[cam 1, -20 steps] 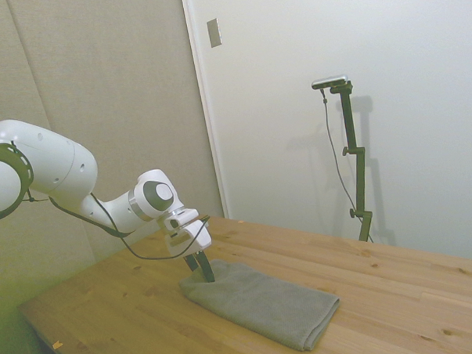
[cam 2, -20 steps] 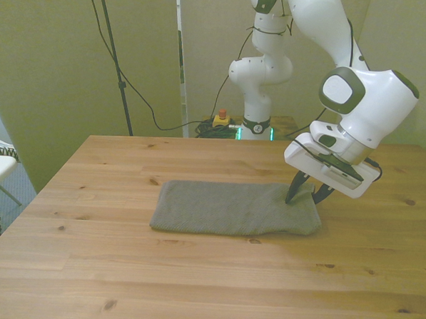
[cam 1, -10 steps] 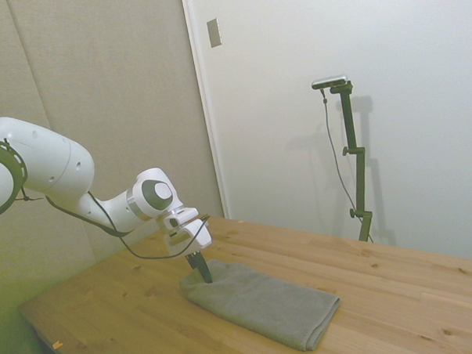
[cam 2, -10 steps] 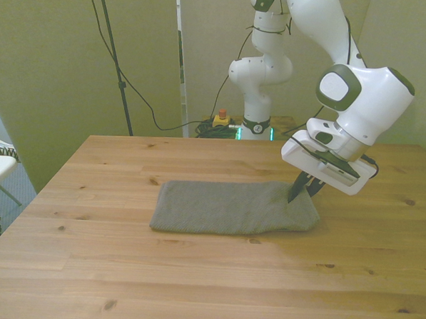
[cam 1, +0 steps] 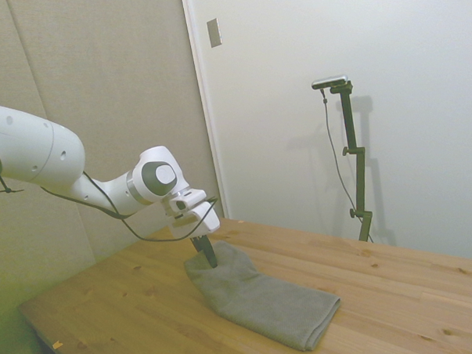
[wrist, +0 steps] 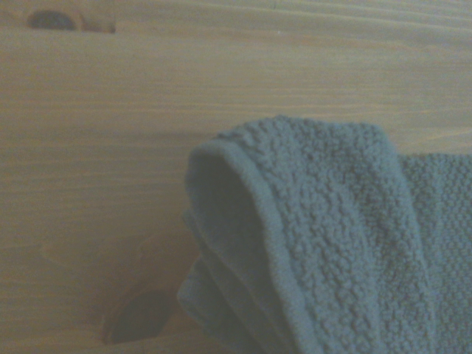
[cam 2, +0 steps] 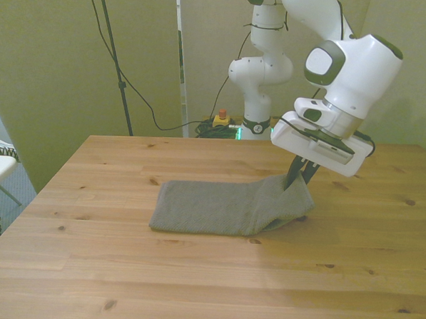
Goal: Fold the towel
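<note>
clearly the thick grey-olive terry towel (cam 2: 228,207) is soft and limp, sagging from its lifted end on the front view's right. the hand (cam 2: 295,179) is pinched closed on that end's edge, a sound hold above the wooden table (cam 2: 193,273).

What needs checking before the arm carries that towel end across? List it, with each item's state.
1. Grip: the gripper is shut on the towel at the end on the front view's right. Ok.
2. Lift: that end is raised off the table; the rest lies flat. Ok.
3. All layers caught: the wrist view shows several layers hanging at the pinched end, but how many the fingers hold is hidden. Cannot tell.
4. Path toward the front view's left: nothing stands on the wood along the towel. Ok.
5. Far end anchored: it lies loose, with nothing on it, so it may drag. Cannot tell.
</note>
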Motion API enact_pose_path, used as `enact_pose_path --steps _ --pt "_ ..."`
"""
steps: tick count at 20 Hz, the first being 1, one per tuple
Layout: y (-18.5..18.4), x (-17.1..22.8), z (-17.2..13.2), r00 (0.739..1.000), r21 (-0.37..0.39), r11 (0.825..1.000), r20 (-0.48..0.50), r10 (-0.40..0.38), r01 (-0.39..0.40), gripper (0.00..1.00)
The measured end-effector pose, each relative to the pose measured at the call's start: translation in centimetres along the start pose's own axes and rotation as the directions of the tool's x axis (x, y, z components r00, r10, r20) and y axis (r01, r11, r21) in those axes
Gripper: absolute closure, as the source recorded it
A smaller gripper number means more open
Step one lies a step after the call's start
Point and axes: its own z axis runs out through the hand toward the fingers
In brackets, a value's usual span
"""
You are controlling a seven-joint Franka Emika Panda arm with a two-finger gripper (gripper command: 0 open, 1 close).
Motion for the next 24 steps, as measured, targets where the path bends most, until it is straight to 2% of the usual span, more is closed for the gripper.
enact_pose_path --steps 4,10,18,24 --pt "3.2 4.1 -0.6 0.997 0.063 0.998 0.08 0.011 -0.016 1.0" --pt "8.1 9.8 1.0 0.984 0.114 0.992 0.174 0.037 -0.057 1.0" --pt "12.2 16.6 1.7 0.974 0.144 0.981 0.203 0.101 -0.132 1.0" --pt "14.5 18.7 3.0 0.966 0.12 0.977 0.211 0.15 -0.178 1.0"
